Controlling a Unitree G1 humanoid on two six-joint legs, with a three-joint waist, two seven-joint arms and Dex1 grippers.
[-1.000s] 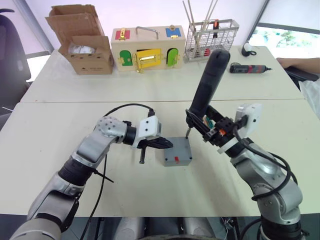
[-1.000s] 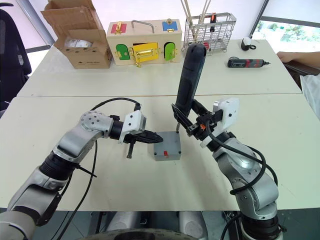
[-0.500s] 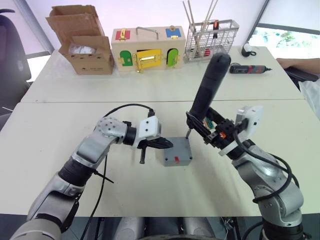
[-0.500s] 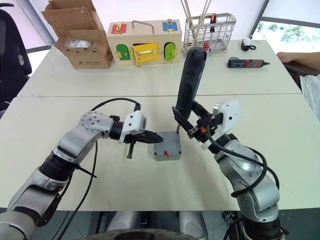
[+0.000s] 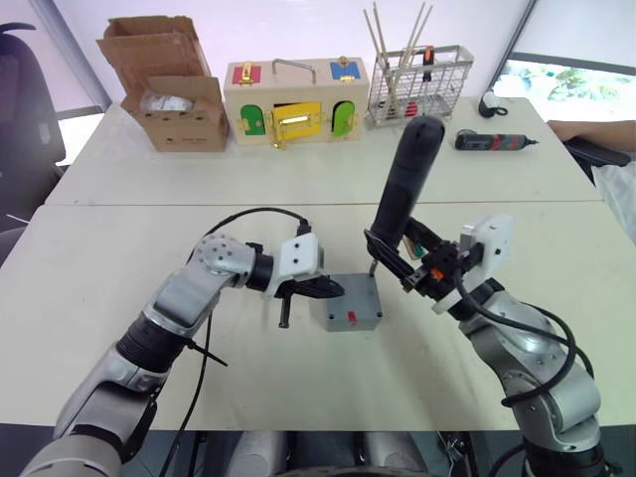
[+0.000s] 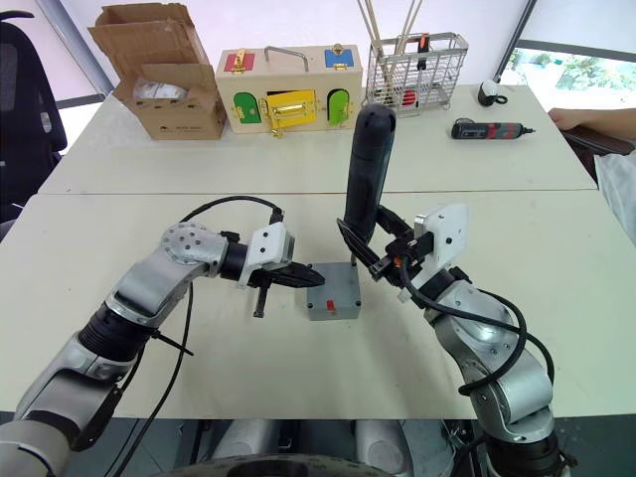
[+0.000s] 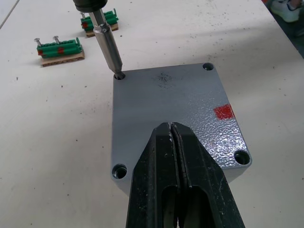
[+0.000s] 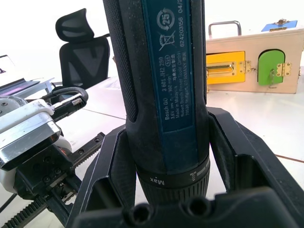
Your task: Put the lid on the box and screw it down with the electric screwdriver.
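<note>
The grey box [image 5: 354, 316] sits mid-table with the lid [image 7: 166, 102] lying flat on top of it. The electric screwdriver [image 5: 405, 184] stands nearly upright in my right gripper [image 5: 402, 260], which is shut around its lower body. Its metal bit [image 7: 108, 43] is down in the lid's corner hole [image 7: 118, 75], on the far right as seen from the head. My left gripper [image 5: 334, 288] is shut, its fingertips [image 7: 164, 135] resting over the lid's left side. In the right wrist view the black fingers [image 8: 240, 156] flank the screwdriver [image 8: 161, 76].
Two green screw holders [image 7: 59, 47] lie on the table beyond the box. At the back stand a cardboard box [image 5: 167, 94], a wooden box with coloured doors [image 5: 295, 99], a wire basket [image 5: 417, 75] and a small black-and-red screwdriver [image 5: 492, 141]. A person's arm [image 5: 596, 134] rests far right.
The screwdriver's top has leaned slightly left while its bit stays at the same corner. The left gripper has held still on the lid.
</note>
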